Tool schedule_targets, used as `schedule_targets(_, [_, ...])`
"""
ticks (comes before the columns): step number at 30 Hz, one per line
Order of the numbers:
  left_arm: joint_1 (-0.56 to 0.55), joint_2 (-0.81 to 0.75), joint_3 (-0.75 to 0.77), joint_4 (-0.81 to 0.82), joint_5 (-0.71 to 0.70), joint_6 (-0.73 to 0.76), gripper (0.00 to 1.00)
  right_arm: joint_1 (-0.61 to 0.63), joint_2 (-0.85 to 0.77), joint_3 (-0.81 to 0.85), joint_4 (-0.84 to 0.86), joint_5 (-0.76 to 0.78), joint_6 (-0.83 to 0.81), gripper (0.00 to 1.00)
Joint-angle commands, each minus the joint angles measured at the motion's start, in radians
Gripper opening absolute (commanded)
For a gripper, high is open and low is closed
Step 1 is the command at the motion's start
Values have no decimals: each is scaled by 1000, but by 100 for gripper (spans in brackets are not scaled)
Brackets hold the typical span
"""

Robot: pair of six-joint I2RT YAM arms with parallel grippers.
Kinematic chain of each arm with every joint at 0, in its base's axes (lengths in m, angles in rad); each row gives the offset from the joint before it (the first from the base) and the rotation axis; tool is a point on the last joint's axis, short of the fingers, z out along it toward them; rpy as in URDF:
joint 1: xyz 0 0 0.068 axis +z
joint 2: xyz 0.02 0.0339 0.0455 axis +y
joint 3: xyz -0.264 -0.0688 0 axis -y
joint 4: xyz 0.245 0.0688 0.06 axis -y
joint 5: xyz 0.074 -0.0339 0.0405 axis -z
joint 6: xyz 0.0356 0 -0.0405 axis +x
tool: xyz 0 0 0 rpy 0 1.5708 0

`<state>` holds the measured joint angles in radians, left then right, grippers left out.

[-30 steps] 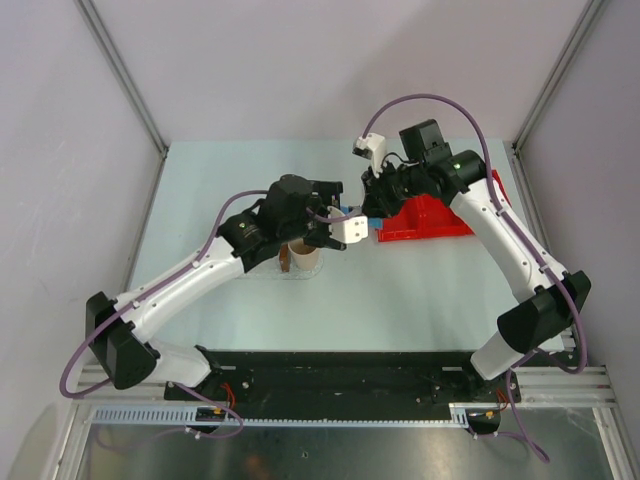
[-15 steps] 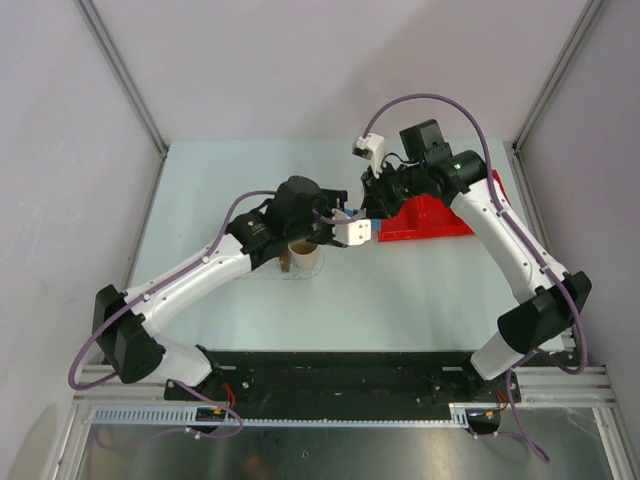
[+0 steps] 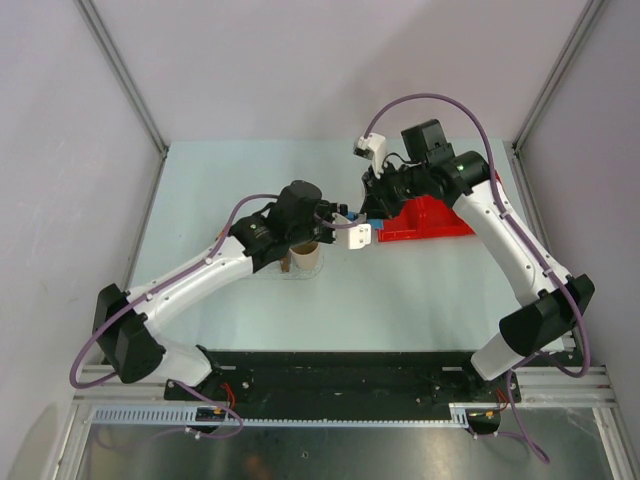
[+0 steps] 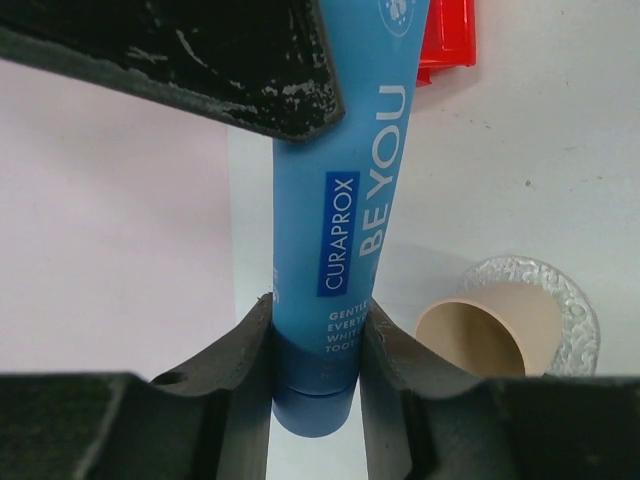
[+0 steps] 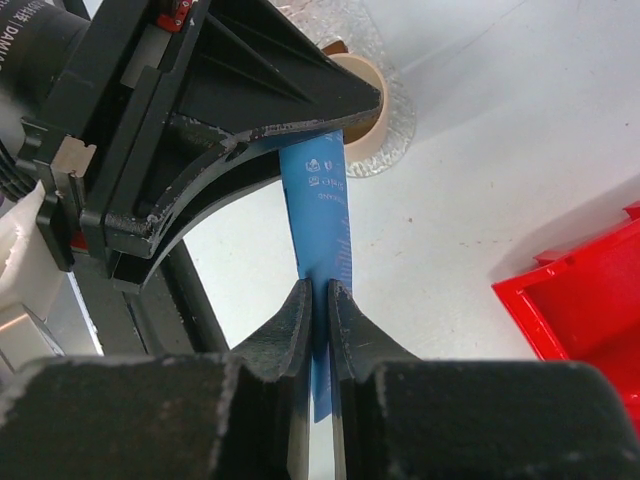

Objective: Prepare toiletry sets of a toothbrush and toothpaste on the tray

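Both grippers hold the blue toothpaste (image 4: 350, 200) in the air between them, to the right of the tray. My left gripper (image 4: 318, 315) presses both fingers against the tube just above its cap. My right gripper (image 5: 318, 290) is shut on the flat crimped end of the toothpaste (image 5: 322, 215). In the top view the two grippers meet near the tube (image 3: 362, 222). The clear bumpy tray (image 4: 580, 310) lies on the table with a beige cup (image 4: 490, 330) standing on it. No toothbrush is in view.
The red divided bin (image 3: 425, 220) stands just right of the grippers, under the right arm. The cup (image 3: 305, 255) and tray (image 3: 300, 274) sit under the left arm's wrist. A small brown block (image 3: 284, 263) stands beside the cup.
The left gripper has closed its jaws onto the cap end. The right gripper has held the tube still.
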<state>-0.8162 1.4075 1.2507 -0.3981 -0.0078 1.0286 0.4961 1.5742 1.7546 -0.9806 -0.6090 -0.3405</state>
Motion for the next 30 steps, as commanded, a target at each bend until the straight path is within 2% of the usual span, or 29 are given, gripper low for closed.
schedule_targets(1, [-1,-15,-8,18,-24,-19,8,2,-48,42,31,9,14,0])
schedule_targets(3, [-1,-18,-11,18,-26,-30,3,1,-49,43,33,23,18,2])
schedule_targets(5, [-1,-24,-11,18,-32,-39,0,-7,-48,48,40,46,23,18])
schedule_targets(6, [0,-25,-13,18,-32,-44,0,-10,-48,51,42,54,26,29])
schedule_targets(7, [0,-34,-14,18,-31,-51,0,-16,-49,54,45,66,32,34])
schedule_targets(9, [5,-42,-20,18,-24,-76,0,-51,-46,68,54,64,46,65])
schedule_targets(13, [25,-65,-25,19,-1,-146,0,-149,-40,108,75,-9,113,69])
schedule_targets(18, [118,-93,12,27,112,-260,0,-283,-49,125,114,-110,178,70])
schedule_targets(21, [182,-105,39,33,184,-352,0,-304,-69,100,149,-144,199,70])
schedule_targets(30, [298,-125,105,79,345,-709,0,-310,-204,-35,423,-199,300,74])
